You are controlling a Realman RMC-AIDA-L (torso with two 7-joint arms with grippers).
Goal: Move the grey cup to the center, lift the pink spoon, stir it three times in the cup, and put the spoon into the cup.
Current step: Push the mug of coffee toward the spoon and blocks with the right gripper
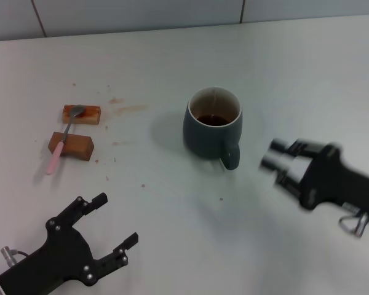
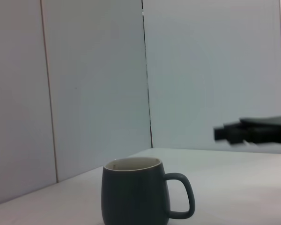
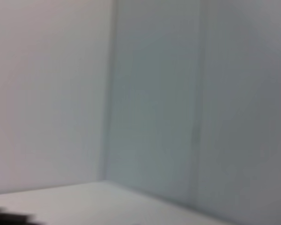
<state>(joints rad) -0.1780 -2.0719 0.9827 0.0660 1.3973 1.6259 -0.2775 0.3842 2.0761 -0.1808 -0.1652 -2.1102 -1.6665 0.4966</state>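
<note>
Grey cup [image 1: 213, 126]: upright near the counter's [image 1: 172, 233] middle, handle toward the near edge, brown liquid inside; centring step judged complete.

Pink spoon [image 1: 64, 139]: toward the left edge, bridging two wooden blocks [image 1: 71, 145]; long axis runs near-to-far, metal bowl on the far block, pink handle end nearest.

Left hand [image 1: 114, 224]: near-left corner, fingers spread, holding nothing. Next move: stay put.

Right hand [image 1: 275, 163]: right of the cup, apart; partly open, closing.

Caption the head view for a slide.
Grey cup sits mid-table, pink spoon rests across two wooden blocks; open left gripper and right gripper flank it.
</note>
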